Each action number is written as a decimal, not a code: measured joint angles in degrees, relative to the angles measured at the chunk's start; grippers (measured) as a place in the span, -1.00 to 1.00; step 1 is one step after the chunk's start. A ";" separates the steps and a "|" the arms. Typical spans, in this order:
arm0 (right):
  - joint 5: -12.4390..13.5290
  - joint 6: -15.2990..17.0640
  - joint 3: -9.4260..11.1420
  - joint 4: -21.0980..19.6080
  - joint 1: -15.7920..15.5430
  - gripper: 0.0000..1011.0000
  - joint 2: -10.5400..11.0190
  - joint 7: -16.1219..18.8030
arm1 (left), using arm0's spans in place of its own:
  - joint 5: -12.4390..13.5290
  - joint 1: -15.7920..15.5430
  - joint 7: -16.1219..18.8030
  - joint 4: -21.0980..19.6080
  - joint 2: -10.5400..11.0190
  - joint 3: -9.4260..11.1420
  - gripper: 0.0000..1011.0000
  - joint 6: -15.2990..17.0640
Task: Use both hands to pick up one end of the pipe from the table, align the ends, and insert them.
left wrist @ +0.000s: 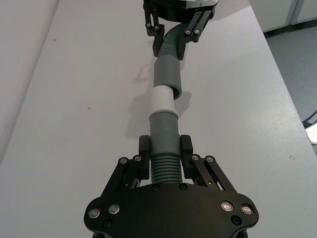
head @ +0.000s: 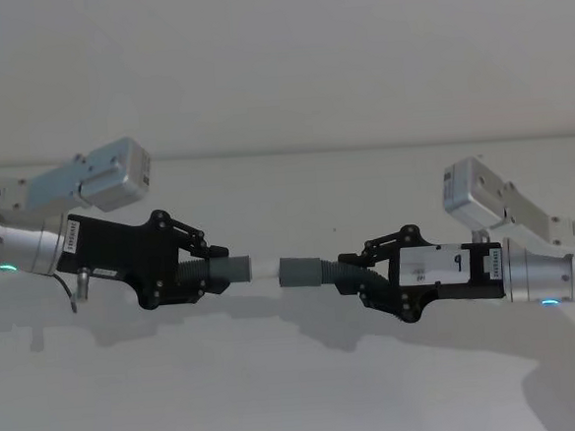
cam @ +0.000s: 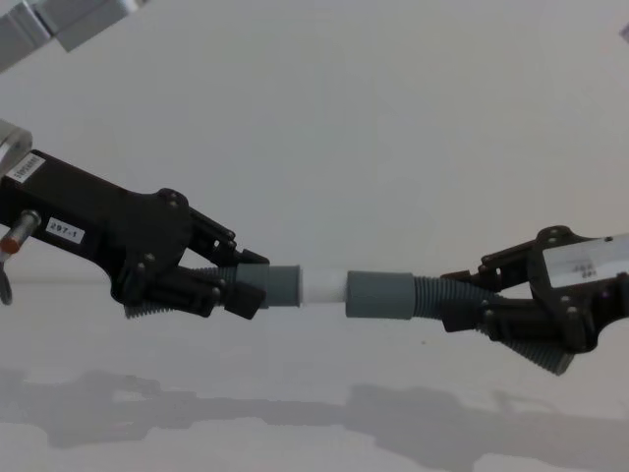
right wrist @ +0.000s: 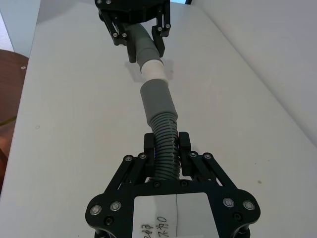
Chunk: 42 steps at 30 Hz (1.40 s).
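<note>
Head view: left end effector [head: 215,267] and right end effector [head: 348,268] each clench a pipe piece off the surface [head: 280,394] — white tip [head: 267,268] meets socket [head: 301,272] for insertion.

Bare bench [left wrist: 74,99] lies open on both sides of the two pipe pieces, whose white tip [left wrist: 162,100] meets the wider socket [left wrist: 167,77] mid-air.

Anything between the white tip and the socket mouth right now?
Nothing. In the chest view the white tip meets the socket mouth, with only bare background around them.
</note>
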 joint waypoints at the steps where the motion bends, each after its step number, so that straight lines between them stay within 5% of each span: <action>1: 0.03 0.03 -0.10 0.00 0.07 -0.46 0.00 -0.02 | -0.07 -0.02 0.02 0.06 -0.01 0.08 -0.30 0.02; 42: 3.23 0.83 -1.71 2.42 2.32 -0.46 -1.05 -0.07 | -1.27 -2.06 0.36 3.02 -0.70 1.89 -0.30 -0.46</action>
